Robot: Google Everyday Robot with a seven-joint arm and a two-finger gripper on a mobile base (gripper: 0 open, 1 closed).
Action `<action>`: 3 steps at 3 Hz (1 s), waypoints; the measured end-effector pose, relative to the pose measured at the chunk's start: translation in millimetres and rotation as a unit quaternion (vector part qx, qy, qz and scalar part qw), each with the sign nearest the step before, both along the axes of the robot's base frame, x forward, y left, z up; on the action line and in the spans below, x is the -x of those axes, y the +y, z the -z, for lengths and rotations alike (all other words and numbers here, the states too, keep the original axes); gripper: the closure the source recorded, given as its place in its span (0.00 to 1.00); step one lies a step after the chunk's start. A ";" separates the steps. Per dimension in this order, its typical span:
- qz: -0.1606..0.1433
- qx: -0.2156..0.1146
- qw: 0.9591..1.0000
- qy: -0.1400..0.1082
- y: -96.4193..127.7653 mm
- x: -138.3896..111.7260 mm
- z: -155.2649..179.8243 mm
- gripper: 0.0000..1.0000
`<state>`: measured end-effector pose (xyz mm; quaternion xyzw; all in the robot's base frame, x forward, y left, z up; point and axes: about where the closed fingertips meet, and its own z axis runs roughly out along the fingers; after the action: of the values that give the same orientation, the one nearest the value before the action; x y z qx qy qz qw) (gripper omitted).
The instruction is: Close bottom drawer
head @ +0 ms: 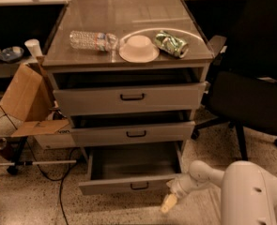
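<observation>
The gripper point(169, 203) hangs at floor level, whether its jaws are wide or narrow cannot be told; the bottom drawer point(111, 186), pulled open, stands just left of the jaws, apparently awaiting a push.

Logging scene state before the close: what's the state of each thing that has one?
bottom drawer: pulled well out
middle drawer: ajar
top drawer: ajar
water bottle: on its side
green can: on its side
gripper: low, at the bottom drawer's front right corner
</observation>
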<state>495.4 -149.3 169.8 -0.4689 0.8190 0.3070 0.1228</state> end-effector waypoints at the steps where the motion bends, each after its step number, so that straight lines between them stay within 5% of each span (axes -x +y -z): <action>1: -0.004 0.000 1.000 -0.005 4.9 -8.0 -2.5 0.00; 2: -0.026 0.001 0.999 -0.032 32.7 -52.3 -16.2 0.00; 3: -0.026 0.001 0.999 -0.032 32.9 -52.3 -16.2 0.19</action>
<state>547.8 -116.4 186.0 -0.5000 0.8024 0.2942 0.1401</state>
